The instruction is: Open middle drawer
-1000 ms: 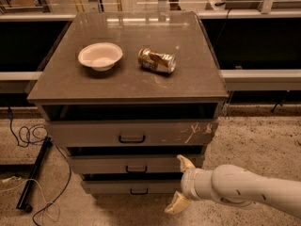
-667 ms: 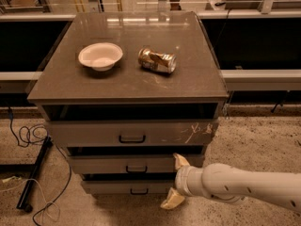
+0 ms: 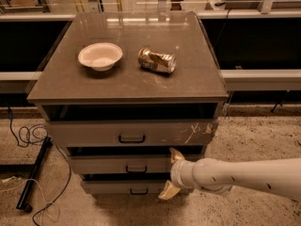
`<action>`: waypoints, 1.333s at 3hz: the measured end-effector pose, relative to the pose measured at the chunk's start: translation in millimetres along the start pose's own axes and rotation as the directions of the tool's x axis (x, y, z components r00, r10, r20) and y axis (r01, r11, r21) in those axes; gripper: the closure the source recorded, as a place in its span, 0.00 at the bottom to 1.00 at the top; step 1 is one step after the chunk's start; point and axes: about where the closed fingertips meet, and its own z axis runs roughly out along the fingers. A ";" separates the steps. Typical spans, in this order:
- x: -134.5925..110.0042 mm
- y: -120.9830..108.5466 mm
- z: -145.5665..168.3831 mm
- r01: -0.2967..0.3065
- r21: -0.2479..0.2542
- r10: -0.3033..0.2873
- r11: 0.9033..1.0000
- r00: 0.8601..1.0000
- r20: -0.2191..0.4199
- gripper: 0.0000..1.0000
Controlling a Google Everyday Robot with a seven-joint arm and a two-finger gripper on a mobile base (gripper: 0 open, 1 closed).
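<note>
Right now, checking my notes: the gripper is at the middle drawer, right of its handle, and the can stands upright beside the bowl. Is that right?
Not quite. The can lies on its side, not upright, as the camera view shows. The rest holds: it is beside the bowl, and the open gripper is at the middle drawer, right of its handle.
</note>
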 end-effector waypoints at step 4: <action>25.2 -38.3 39.9 0.013 -0.041 -0.007 0.999 0.989 0.150 0.00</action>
